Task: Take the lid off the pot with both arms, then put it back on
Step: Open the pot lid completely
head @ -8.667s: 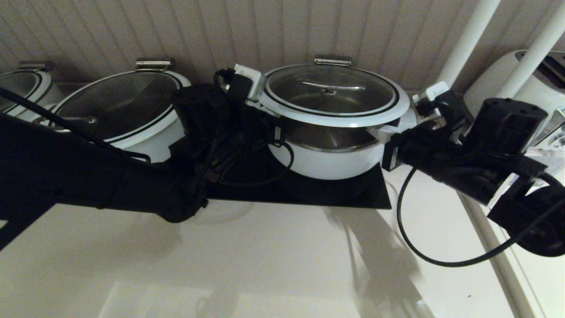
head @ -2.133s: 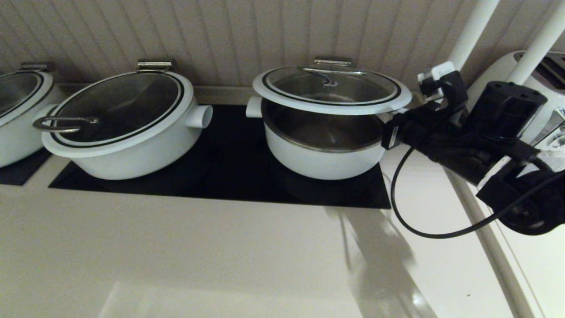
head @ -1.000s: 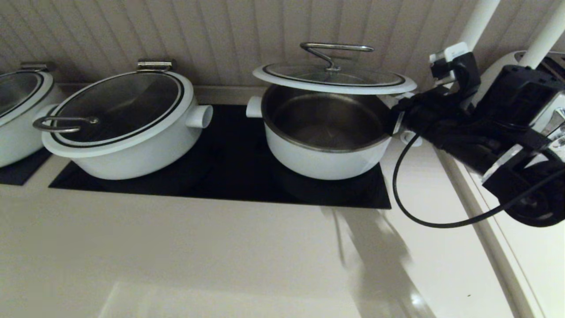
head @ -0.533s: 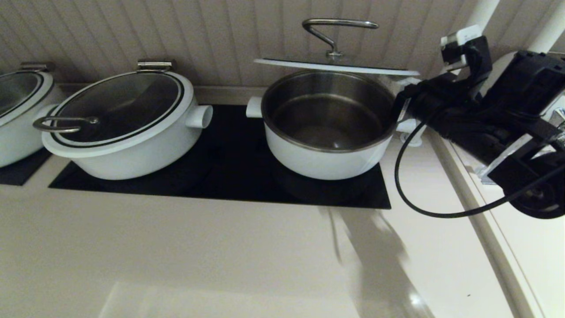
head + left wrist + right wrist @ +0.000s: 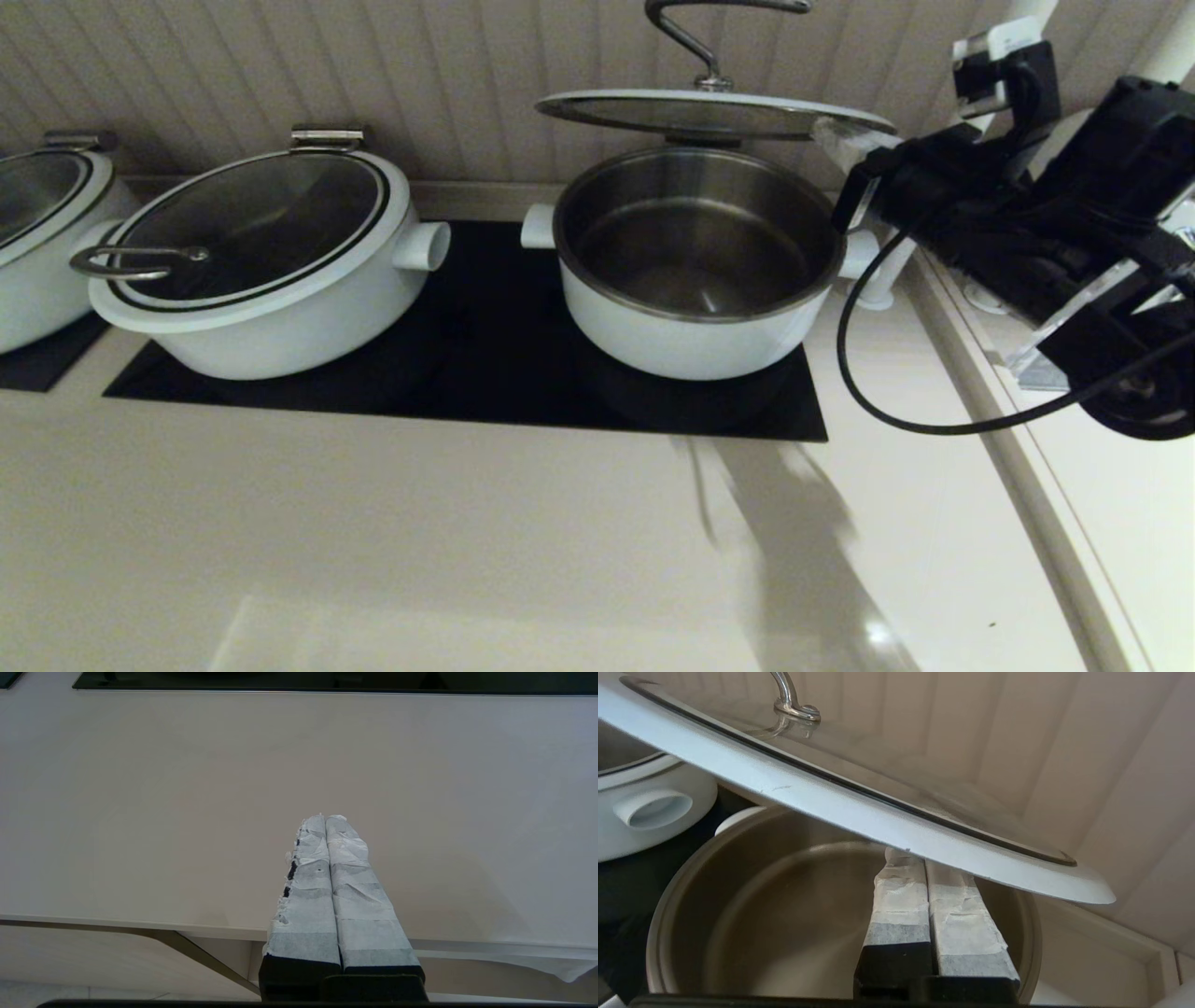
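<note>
glass and white enamel, the lid (image 5: pixel 714 114) is swung up on its hinge above the pot (image 5: pixel 695 266), still joined to the back of the pot's rim and tipped so that its underside shows in the head view; its steel handle (image 5: pixel 714 28) rises from the centre and runs off the top edge of that view; the right gripper (image 5: pixel 924 863) sits under the lid's right-hand edge with its two taped fingers (image 5: pixel 899 896) pressed together side by side, their tips hidden beneath the white rim, so the lid rests on top of them rather than between them; the right arm (image 5: pixel 1008 233) reaches in from the right side of the head view, a black cable (image 5: pixel 868 392) looping down from it over the counter (image 5: pixel 467 541); the pot stands open on the black cooktop (image 5: pixel 485 373), its steel inside bare, a short white stub handle on each side; to its left, well apart, a wider pot (image 5: pixel 261 257) sits covered on the same black surface; a third covered pot (image 5: pixel 37 224) shows at the far left edge; the left gripper (image 5: pixel 327 826) is away from the pots, over the near part of the pale counter, its taped fingers closed against each other with nothing between them.
</note>
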`<state>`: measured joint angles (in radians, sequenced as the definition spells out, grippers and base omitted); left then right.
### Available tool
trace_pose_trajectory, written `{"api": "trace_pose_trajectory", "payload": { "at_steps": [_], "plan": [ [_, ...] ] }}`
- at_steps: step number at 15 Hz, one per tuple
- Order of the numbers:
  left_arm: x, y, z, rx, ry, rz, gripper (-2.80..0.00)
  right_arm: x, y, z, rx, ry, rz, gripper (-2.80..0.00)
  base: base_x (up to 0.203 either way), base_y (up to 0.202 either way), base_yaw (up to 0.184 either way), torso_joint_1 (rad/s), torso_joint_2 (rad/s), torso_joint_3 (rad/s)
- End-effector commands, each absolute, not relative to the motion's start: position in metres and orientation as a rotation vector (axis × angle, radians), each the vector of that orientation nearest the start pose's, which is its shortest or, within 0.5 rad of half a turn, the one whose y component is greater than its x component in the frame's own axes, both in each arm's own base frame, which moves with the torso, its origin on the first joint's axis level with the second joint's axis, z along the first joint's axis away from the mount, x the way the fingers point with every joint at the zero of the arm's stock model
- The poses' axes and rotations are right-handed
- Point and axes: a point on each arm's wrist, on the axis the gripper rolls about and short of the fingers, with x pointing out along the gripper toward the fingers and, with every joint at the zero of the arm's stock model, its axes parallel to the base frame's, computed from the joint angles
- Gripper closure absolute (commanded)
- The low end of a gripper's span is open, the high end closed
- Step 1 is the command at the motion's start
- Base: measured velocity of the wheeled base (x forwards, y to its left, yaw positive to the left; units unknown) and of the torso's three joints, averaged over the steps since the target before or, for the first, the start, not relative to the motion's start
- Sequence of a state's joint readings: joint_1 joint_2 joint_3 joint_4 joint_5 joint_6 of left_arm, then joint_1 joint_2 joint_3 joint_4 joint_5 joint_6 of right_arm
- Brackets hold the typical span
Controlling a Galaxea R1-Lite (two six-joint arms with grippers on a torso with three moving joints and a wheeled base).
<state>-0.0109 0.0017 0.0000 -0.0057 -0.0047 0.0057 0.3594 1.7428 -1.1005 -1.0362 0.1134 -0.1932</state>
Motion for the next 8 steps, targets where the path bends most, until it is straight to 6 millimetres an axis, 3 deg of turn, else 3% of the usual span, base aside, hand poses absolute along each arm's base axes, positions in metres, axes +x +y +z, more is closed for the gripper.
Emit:
{"api": "trace_pose_trajectory", "payload": {
  "at_steps": [1, 8],
  "plan": [
    [-0.023, 0.0, 0.076, 0.006, -0.006, -0.015, 0.0, 0.309, 0.118, 0.294, -0.138, -0.456, 0.422, 0.0, 0.0, 0.0, 0.0, 0.0, 0.0, 0.0],
    [-0.023, 0.0, 0.076, 0.006, -0.006, -0.015, 0.0, 0.31, 0.114, 0.307, -0.136, -0.499, 0.406, 0.0, 0.0, 0.0, 0.0, 0.0, 0.0, 0.0]
  ]
}}
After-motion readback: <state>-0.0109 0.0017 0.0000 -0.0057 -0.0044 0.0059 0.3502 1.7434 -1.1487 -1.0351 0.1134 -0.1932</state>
